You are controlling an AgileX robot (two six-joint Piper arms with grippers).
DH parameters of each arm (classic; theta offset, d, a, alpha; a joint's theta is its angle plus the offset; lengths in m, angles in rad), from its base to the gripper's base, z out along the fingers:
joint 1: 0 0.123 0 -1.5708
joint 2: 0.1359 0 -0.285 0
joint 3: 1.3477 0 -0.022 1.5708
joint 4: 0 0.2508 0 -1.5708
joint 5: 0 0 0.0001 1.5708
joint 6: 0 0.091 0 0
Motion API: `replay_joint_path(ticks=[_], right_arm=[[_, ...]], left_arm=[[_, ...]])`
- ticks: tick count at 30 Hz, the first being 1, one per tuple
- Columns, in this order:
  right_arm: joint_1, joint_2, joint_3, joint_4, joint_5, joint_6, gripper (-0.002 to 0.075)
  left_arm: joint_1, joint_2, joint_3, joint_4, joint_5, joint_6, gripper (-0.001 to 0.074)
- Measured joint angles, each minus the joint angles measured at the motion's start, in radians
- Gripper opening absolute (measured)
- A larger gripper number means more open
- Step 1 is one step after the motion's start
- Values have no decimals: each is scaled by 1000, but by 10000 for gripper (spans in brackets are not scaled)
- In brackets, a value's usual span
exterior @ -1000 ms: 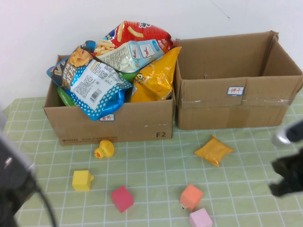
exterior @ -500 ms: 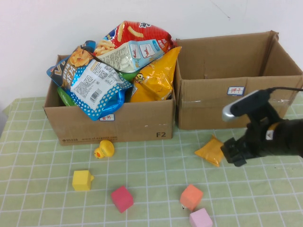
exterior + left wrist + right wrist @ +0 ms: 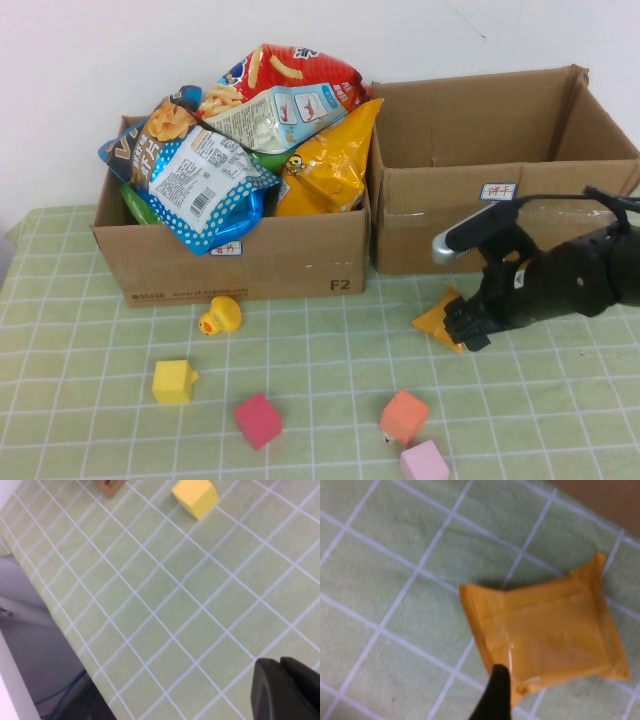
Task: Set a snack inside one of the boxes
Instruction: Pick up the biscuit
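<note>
Just right hand (image 3: 468,330) over glossy orange pouch (image 3: 545,639); left hand (image 3: 287,690) parked.

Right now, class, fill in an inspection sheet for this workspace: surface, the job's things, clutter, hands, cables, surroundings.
Surface: green checked tablecloth, flat.
Job's things: orange snack packet lying on the cloth before the empty right box; left box heaped with snack bags.
Clutter: yellow duck, yellow block, red block, orange block, pink block.
Hands: right hand low over the packet, one fingertip at its edge; left hand off to the side above bare cloth.
Cables: one black cable on the right arm.
Surroundings: plain white wall.
</note>
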Motion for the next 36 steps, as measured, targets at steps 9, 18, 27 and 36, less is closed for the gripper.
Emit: replay_joint_path(ticks=[9, 18, 27, 36], right_arm=[[0, 86, -63, 0, 9, -74, 654], [0, 131, -114, 0, 9, -115, 654], [0, 175, -164, 70, 36, -132, 654], [0, 194, -166, 94, 8, -163, 654]], left_arm=[[0, -101, 4, 15, -11, -2, -1], [0, -120, 21, 25, -19, -4, -1], [0, -122, 21, 30, -25, -4, -1], [0, -122, 21, 44, -25, -4, -1]])
